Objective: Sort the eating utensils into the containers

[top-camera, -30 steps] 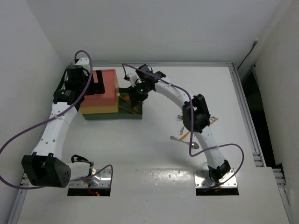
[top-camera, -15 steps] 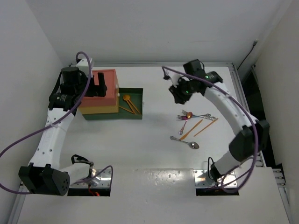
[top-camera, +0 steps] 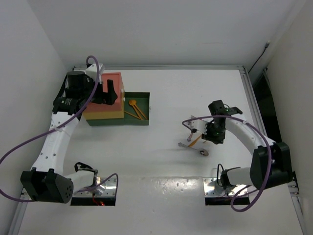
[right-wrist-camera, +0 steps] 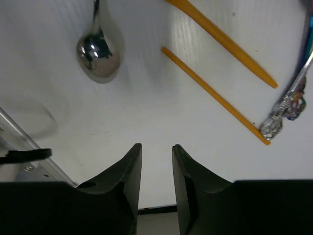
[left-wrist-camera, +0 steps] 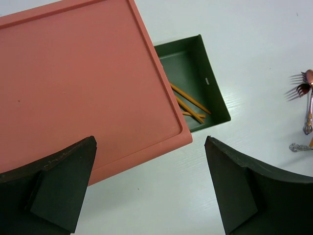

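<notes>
Right arm swung from green drawer [left-wrist-camera: 181, 63] back to right-centre pile — right fingers [right-wrist-camera: 122, 181] narrowly parted, empty; left fingers [left-wrist-camera: 54, 181] spread wide. Next pickup: lower, pinch one orange utensil [right-wrist-camera: 215, 96].

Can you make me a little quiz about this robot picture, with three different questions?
1. Which drawer is pulled out? A the red drawer, B the yellow drawer, C the green drawer.
2. True or false: the right claw is gripping the silver spoon.
3. Fill the gap: the utensils inside the pulled-out drawer are coloured ___.
Key: 1 C. 2 False, it holds nothing. 3 orange.
</notes>
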Controlling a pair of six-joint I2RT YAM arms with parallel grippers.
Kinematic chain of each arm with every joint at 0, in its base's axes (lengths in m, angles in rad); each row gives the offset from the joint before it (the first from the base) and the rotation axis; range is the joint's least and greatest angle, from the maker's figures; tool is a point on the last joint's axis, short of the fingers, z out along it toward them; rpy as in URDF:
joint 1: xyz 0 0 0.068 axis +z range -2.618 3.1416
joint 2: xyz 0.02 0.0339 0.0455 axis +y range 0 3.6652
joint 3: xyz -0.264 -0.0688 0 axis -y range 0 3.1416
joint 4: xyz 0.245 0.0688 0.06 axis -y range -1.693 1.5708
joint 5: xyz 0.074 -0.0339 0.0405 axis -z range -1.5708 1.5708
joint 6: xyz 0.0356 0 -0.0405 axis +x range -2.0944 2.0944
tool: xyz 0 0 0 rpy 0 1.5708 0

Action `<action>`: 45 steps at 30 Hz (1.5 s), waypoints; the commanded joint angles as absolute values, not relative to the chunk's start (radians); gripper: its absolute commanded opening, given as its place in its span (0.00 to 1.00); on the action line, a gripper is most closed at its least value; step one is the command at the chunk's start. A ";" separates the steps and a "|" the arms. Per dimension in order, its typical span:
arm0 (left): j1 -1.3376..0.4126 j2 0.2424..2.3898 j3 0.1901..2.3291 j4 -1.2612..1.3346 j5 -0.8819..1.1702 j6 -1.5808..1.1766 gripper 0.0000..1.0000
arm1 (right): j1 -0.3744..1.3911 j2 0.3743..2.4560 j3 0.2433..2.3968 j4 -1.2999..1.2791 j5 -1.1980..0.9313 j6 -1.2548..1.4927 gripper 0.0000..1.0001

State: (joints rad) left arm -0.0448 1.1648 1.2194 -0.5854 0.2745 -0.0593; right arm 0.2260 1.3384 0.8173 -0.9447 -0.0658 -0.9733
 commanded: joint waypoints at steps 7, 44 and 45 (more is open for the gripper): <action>-0.044 1.186 1.216 -0.565 0.308 -0.040 1.00 | 0.097 1.368 0.827 -0.819 -0.046 -1.405 0.35; -0.044 1.207 1.166 -0.546 0.276 -0.051 1.00 | -0.034 1.677 0.822 -0.669 -0.101 -1.897 0.27; -0.044 1.207 1.166 -0.546 0.276 -0.051 1.00 | -0.034 1.677 0.807 -0.669 -0.089 -1.920 0.26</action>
State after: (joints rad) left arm -0.0448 1.2167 1.1759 -0.5621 0.2893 -0.0528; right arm -0.0414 1.6428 0.8143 -0.6632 -0.1032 -1.8481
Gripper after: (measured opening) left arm 0.995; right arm 0.269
